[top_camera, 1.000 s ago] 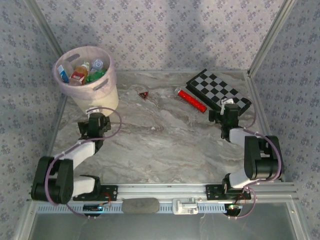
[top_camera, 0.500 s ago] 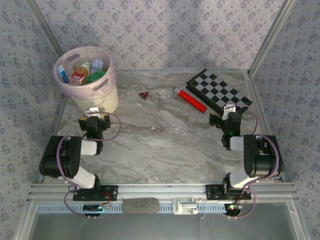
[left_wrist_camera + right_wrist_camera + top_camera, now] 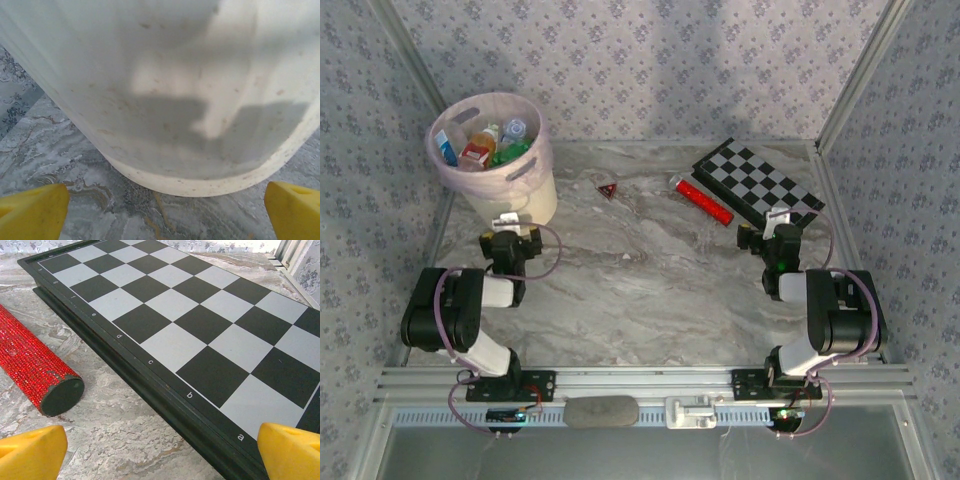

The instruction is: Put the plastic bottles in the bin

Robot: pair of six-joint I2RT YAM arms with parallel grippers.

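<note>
The pale pink bin (image 3: 536,172) stands at the back left of the table with several plastic bottles (image 3: 483,143) piled inside: clear ones with blue caps, green ones, and one with a red label. My left gripper (image 3: 507,226) rests low just in front of the bin's base. In the left wrist view its yellow fingertips (image 3: 31,212) stand wide apart, open, with bare table between them and the bin's cream wall (image 3: 165,100) close ahead. My right gripper (image 3: 777,222) sits low at the right, open (image 3: 162,455), facing the chessboard's edge with nothing held.
A black-and-white chessboard (image 3: 760,182) lies at the back right, its dark rim (image 3: 165,405) just ahead of the right fingers. A long red glitter bar (image 3: 702,200) (image 3: 35,365) lies to its left. A small red-and-black triangle (image 3: 609,189) sits mid-back. Both arms are folded near their bases.
The left arm has shifted a little over the last second, the left elbow swinging up and in. Both grippers stay low and open; hardly any motion in the last half second.
</note>
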